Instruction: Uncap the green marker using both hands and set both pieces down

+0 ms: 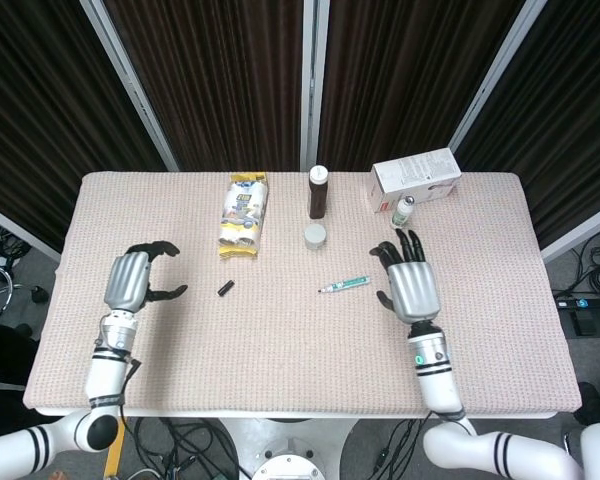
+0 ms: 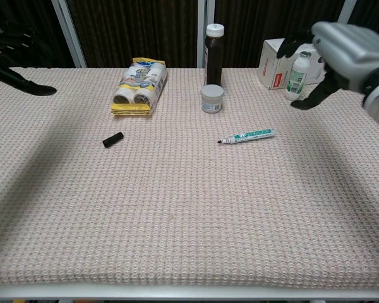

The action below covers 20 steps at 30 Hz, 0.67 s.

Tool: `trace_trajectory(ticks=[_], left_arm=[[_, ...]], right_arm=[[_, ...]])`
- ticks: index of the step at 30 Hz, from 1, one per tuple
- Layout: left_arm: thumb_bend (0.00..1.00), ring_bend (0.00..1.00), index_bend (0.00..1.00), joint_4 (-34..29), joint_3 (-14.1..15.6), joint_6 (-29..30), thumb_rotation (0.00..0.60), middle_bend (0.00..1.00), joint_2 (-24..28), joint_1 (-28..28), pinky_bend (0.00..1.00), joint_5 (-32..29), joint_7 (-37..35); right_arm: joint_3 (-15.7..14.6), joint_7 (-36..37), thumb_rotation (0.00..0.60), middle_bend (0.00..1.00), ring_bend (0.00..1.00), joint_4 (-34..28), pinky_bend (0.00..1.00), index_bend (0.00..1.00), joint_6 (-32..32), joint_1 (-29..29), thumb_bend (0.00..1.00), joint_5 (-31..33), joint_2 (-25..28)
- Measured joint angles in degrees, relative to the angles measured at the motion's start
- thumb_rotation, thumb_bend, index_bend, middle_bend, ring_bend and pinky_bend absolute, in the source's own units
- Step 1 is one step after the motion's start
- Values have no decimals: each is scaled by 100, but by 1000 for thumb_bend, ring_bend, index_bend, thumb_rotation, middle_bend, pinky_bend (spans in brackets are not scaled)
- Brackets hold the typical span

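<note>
from above: the green marker (image 1: 345, 285) lies flat on the table (image 1: 300, 360), bare tip toward the left hand's side, and its little black cap (image 1: 225, 289) lies well apart from it, nearer the left hand (image 1: 130, 280). that makes sense, each piece sits on the side of the hand that would have carried it. the left hand is raised with fingers spread, holding nothing. the right hand (image 1: 412, 285), just beside the marker's tail end, is spread and empty too. both pieces look set down, so i'd call the job about done.

from the chest camera: marker (image 2: 246, 136) and cap (image 2: 113, 139) both rest on the cloth, nothing touching them. the right hand (image 2: 341, 53) hangs high by the white box (image 2: 284, 47), fingers apart. the left hand (image 2: 9, 60) barely shows at the edge, dark fingers stretched out.
</note>
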Motion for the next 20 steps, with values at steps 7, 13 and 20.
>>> trace_trajectory(ticks=[7,13,20], left_arm=[[0,140,254,339,1082,619,600,209,562,525,128,1546,288],[0,140,250,504,1763,1495,600,209,895,1358,127,2002,699],[0,140,250,523,2066,2025,600,210,1191,1998,127,2177,578]], right_arm=[[-1194,968,600,10,0,-215,0,35,484,-978,26,-1078,1403],[-1846,1041,600,5,0,183,0,30,1190,-1905,26,-1525,1561],[-1944,1206,600,7,0,591,0,29,1254,-2210,26,-1710,1387]])
